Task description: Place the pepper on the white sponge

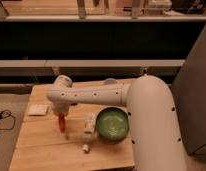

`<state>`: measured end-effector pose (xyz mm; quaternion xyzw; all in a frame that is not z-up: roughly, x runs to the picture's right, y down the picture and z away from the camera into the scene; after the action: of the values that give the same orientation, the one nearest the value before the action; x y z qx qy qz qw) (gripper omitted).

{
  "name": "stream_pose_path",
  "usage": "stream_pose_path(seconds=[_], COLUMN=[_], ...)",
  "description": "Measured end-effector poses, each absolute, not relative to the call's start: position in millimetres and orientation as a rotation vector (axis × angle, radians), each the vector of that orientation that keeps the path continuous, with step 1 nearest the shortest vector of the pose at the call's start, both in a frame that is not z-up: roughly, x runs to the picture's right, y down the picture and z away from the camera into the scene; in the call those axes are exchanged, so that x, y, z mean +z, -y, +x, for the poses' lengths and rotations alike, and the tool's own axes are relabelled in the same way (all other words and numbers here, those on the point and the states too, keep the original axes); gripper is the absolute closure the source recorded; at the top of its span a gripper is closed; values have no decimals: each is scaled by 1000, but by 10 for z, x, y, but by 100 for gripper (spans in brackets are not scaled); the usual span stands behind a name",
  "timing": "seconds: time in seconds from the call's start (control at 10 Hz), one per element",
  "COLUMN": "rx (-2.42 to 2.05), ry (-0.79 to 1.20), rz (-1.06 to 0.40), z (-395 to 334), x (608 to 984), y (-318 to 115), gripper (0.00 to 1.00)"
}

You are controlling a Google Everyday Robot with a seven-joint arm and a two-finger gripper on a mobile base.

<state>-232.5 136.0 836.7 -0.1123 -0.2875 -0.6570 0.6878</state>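
Note:
The slim orange-red pepper [61, 123] hangs upright just above the wooden table [41, 147], left of centre. My gripper [60, 116] is shut on the pepper's top end, reaching in from the big white arm [96, 95] on the right. The white sponge [38, 109] lies flat near the table's left edge, a short way left of and behind the pepper. Pepper and sponge are apart.
A white-tan bottle-like object [88, 129] lies on the table just right of the pepper. A green plate [112, 125] sits beside it, further right. A grey cup [110, 81] peeks over the arm at the table's back. Dark shelving runs behind the table.

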Motion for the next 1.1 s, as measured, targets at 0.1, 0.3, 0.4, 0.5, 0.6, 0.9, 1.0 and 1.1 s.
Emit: stream_pose_path(seconds=[0.1,0.3,0.4,0.5,0.6,0.9,1.0,1.1], rx=[-1464,-1449,-1443,-1439,-1434,-1419,-1415,-1412], ry=[649,659,661,666,671,678,682,685], rz=[-246,-232,-224,-216,-206,-176,-164,-154], z=[-2361,-2415,-2439,-2472,-2506,-2583,-2631,-2679], x=[8388,8425,8447,8468,8490,8579,8606,8627], y=[-1338,-1282,-1253,-1225,-1197,-1073,-1030,-996], gripper=[100,100,100,100,100,100,100,100])
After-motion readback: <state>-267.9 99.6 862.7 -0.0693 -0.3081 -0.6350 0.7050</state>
